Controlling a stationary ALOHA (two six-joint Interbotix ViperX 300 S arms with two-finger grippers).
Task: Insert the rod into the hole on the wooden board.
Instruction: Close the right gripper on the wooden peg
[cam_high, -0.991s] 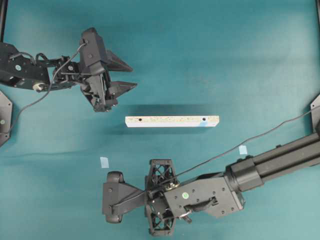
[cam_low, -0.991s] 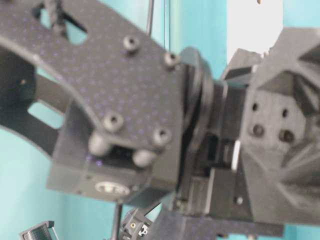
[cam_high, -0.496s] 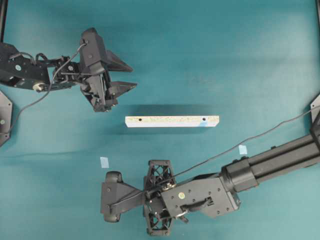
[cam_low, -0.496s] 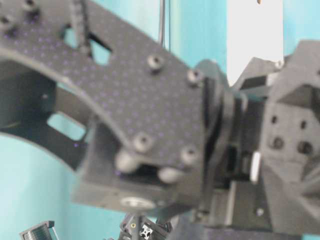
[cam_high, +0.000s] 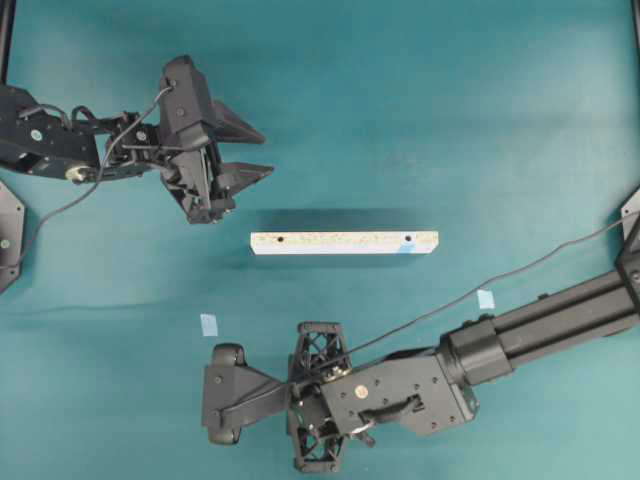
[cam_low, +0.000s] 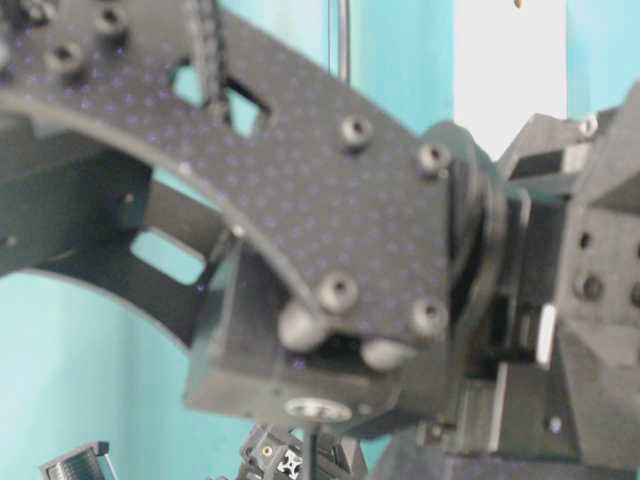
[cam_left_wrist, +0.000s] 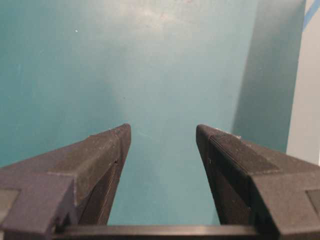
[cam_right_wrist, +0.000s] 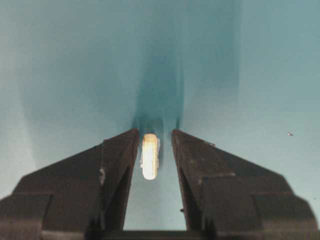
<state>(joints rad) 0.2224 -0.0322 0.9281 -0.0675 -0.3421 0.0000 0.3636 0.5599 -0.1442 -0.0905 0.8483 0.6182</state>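
- Right gripper (cam_right_wrist: 155, 137): black, two wedge-shaped fingers, low over the teal table (cam_right_wrist: 75, 60). The jaws stand part-way apart with the rod (cam_right_wrist: 150, 156) between the fingertips; a thin gap shows on each side of it, so whether they are clamped on it cannot be told.
- Rod: tiny short cream-beige wooden dowel, lying lengthwise in the gap between the right fingertips, near their ends. In the overhead view it is hidden under the gripper.
- Right arm (cam_high: 400, 390): black, reaching in from the right edge to the near-centre of the table, its gripper pointing nearly straight down.
- Wooden board (cam_high: 344, 243): long narrow pale strip of speckled particle board, lying flat mid-table, well apart from both grippers.
- Hole (cam_high: 408, 239): small, dark, round, near the board's right end, beside a light blue mark (cam_high: 407, 248). A like hole (cam_high: 281, 240) sits near the left end.
- Two small pale blue tape squares (cam_high: 209, 324) (cam_high: 486, 299): on the table, near side of the board.
- Left gripper (cam_left_wrist: 162, 137): black, jaws spread wide, nothing between them, above bare table up and left of the board.
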